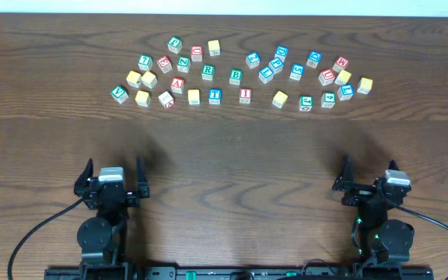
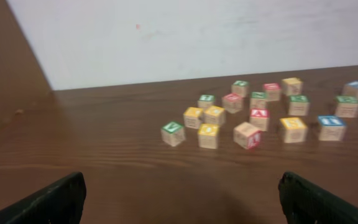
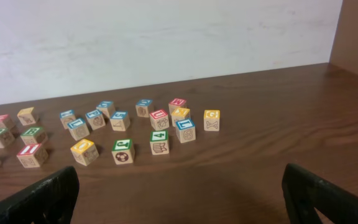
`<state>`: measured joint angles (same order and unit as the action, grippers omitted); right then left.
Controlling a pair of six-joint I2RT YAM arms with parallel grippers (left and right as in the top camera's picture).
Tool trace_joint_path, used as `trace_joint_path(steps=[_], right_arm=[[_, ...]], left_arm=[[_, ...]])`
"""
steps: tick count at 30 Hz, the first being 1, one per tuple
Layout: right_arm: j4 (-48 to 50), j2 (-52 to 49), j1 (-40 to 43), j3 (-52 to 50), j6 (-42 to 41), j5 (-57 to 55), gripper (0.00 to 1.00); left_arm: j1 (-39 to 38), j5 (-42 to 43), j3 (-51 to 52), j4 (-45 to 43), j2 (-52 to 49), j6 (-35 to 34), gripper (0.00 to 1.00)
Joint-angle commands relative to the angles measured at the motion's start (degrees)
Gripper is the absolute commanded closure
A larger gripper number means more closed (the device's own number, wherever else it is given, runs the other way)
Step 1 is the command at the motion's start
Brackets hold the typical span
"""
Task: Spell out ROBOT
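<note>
Small wooden letter cubes lie scattered across the far half of the table. Among them are a green R [image 1: 208,71], a green B [image 1: 236,76], a blue T [image 1: 215,96] and several yellow-faced cubes, such as one beside the T [image 1: 194,96] and one further right [image 1: 280,99]. The left wrist view shows the R [image 2: 299,104], B [image 2: 347,106] and T [image 2: 331,127] ahead to the right. My left gripper [image 1: 113,166] [image 2: 182,202] and right gripper [image 1: 369,165] [image 3: 179,199] stand open and empty near the front edge, far from all cubes.
Red A [image 1: 177,85] and red I [image 1: 245,95] sit in the front row of cubes. A green V cube [image 2: 173,133] is nearest the left gripper. A yellow cube [image 3: 83,151] and green cubes [image 3: 122,150] lie nearest the right. A white wall stands behind the table.
</note>
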<state>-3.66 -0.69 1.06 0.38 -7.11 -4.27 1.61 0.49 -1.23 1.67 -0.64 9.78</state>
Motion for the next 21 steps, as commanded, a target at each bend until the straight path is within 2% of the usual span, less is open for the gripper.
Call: trace_joint_path(steps=[1, 6, 13, 21], right_arm=[[-0.24, 0.26, 0.35, -0.07, 0.55, 0.13, 0.01], [-0.24, 0.26, 0.35, -0.07, 0.55, 0.13, 0.01], [0.31, 0.26, 0.35, -0.07, 0.52, 0.15, 0.01], [-0.2, 0.2, 0.35, -0.07, 0.5, 0.33, 0.01]], left_arm=[[0.04, 4.07, -0.83, 2.12, -1.51, -4.17, 0.03], [0.04, 5.53, -5.05, 2.16, -7.74, -4.76, 0.02], [0.04, 10.12, -15.54, 2.14, -22.12, -7.32, 0.03], [0.04, 21.64, -26.08, 2.19, -36.72, -7.34, 0.03]])
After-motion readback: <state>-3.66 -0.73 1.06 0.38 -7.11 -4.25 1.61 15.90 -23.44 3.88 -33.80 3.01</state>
